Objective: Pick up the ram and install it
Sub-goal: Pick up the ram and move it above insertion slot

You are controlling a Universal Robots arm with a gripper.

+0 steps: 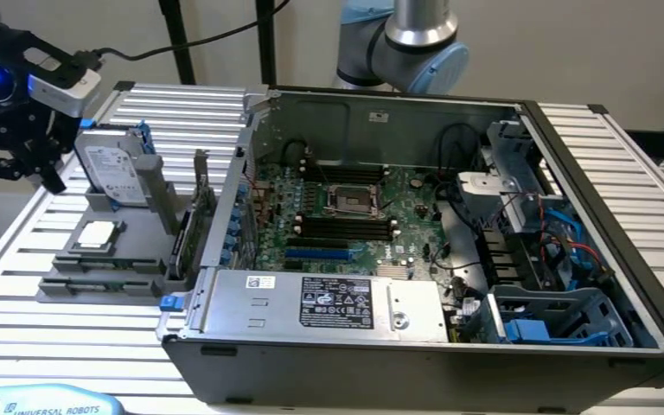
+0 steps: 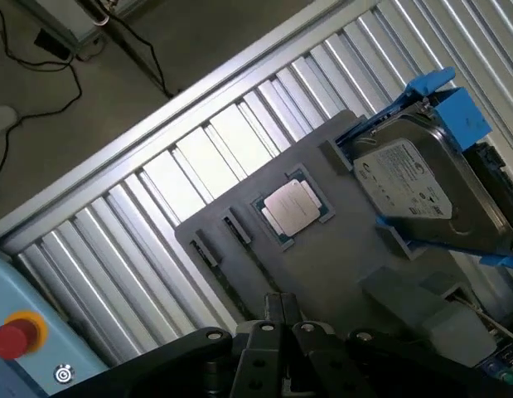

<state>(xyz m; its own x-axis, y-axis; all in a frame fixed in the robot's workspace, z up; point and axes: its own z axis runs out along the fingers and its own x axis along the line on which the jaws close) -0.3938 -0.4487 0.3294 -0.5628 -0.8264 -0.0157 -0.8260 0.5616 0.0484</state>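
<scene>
Dark green, thin and long: the ram (image 1: 104,265) lies lengthwise in a low step of the matte grey holder (image 1: 67,296). A second strip like it sits one step lower; chips too small to make out. The holder stands on the ribbed aluminium tabletop (image 1: 32,346), on the exterior view's left of the open black PC case (image 1: 424,363). Same holder carries a square silver CPU (image 1: 97,233), a shiny hard drive (image 1: 113,164) upright in a blue bracket, and a green expansion card (image 1: 197,216) on edge. I see my black claw (image 1: 51,177) hanging beside the drive, apart from the ram, fingers (image 2: 268,319) pressed together w/ nothing between them.
</scene>
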